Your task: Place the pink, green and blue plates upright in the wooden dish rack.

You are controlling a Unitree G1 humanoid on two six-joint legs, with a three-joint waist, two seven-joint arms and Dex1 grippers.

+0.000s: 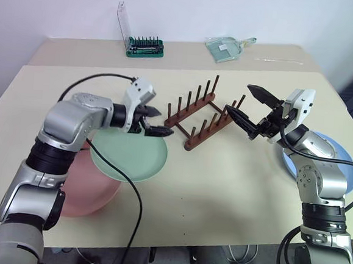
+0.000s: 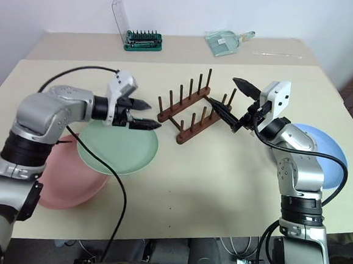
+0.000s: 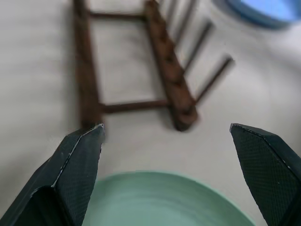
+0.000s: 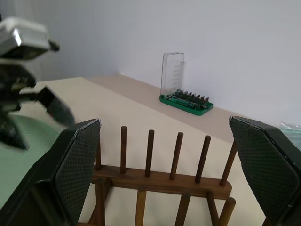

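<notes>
I see both end effectors spread and empty: left end effector point(image 1: 154, 121) above the green plate point(image 1: 129, 156), right end effector point(image 1: 244, 105) beside the wooden dish rack point(image 1: 199, 118).

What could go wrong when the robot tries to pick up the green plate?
The green plate lies partly on the pink plate, so lifting it may drag or tip the pink one. It lies flat, so the open left gripper might slip off its thin rim. The wooden dish rack stands close between both grippers and looks light, so a bump could shove it.
</notes>
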